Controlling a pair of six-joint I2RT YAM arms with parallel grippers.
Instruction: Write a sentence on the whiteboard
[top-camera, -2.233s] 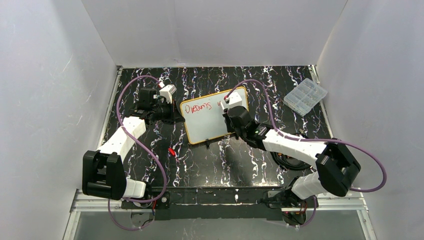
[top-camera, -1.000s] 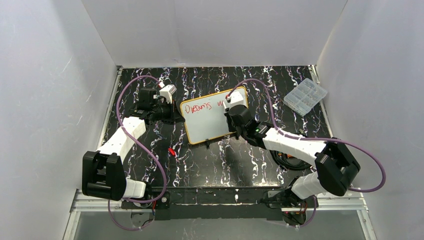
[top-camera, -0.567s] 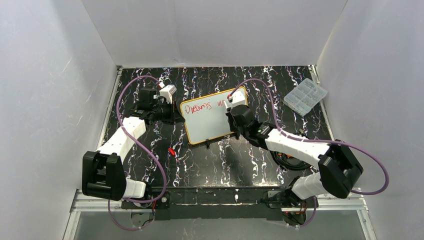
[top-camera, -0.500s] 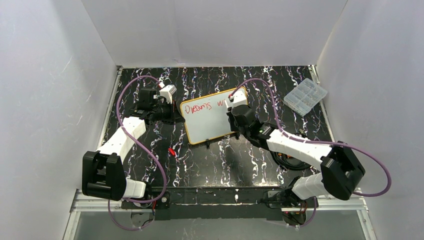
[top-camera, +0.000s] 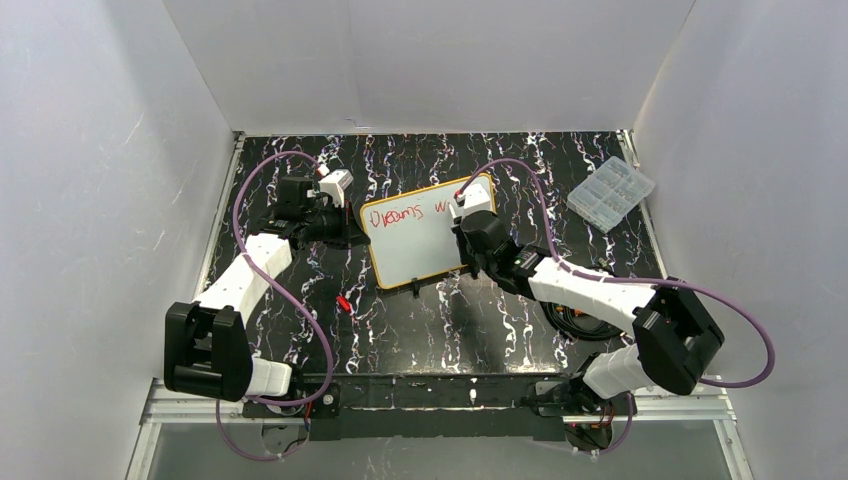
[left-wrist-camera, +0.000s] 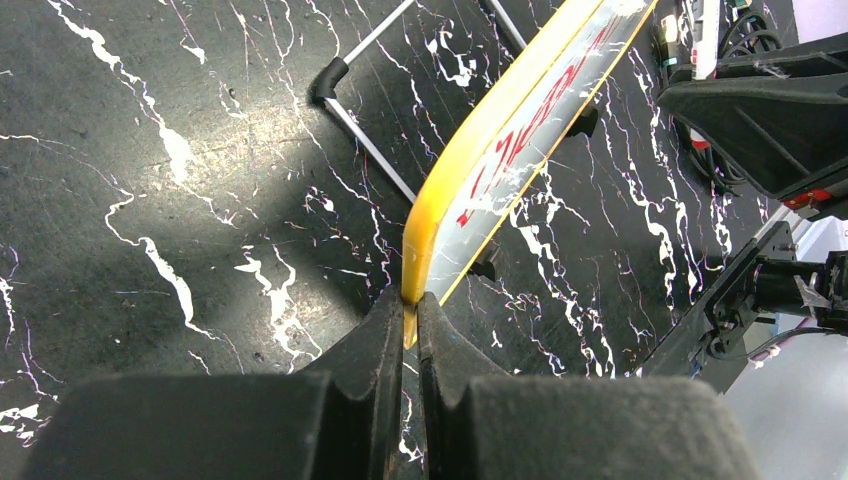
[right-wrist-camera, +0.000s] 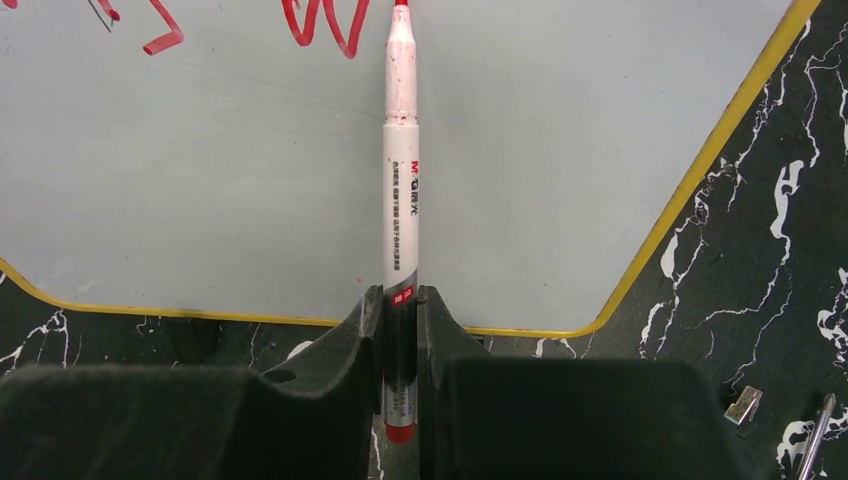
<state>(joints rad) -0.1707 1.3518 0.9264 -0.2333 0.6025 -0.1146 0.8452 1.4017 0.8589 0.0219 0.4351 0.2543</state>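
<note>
Whiteboard sits mid tabletop, tilted. L hand pinches its left yellow edge; R hand clamps marker, tip at red writing, approx "Dreams w"

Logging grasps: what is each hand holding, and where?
Left hand pinches the whiteboard by its yellow edge; right hand grips the red marker near its rear end.
</note>
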